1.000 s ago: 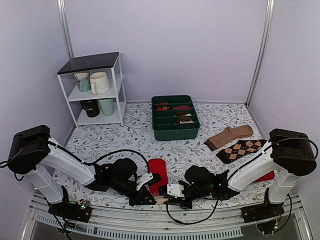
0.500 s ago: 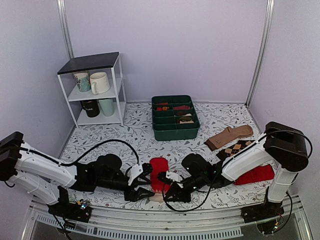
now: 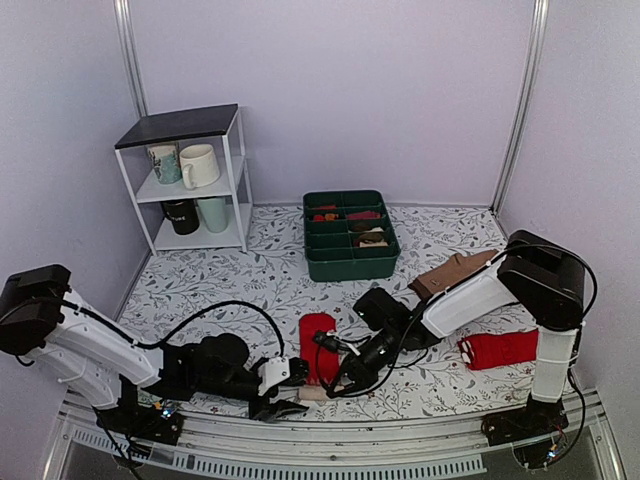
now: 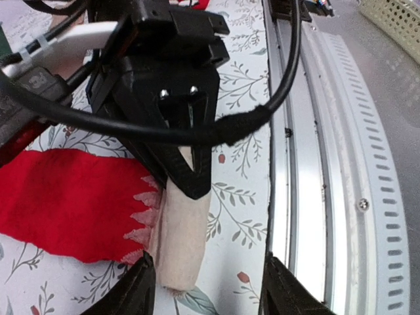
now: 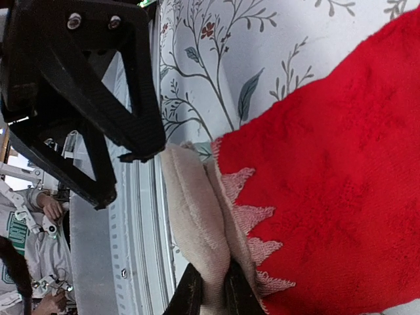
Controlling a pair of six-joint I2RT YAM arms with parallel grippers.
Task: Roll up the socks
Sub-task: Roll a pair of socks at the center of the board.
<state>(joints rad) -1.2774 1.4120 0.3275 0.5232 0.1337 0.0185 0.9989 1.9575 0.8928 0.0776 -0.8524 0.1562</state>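
The right end effector (image 5: 211, 293) is closed on the pale beige end (image 5: 197, 216) of the socks (image 3: 318, 340), pinching a doubled layer of it from the side. Facing it, the left end effector (image 4: 210, 289) stands open, one finger on each side of that same beige end, and grips nothing. The socks lie flat on the table (image 3: 250, 280) near the middle of its near edge, with the beige end toward that edge and the red length running toward the far edge. The roll looks barely begun, with only the first tuck gathered. The next move, as I judge it, calls for the left to close on the fold so that both can turn it over onto the red, tight and even, without dragging the pair along the table.
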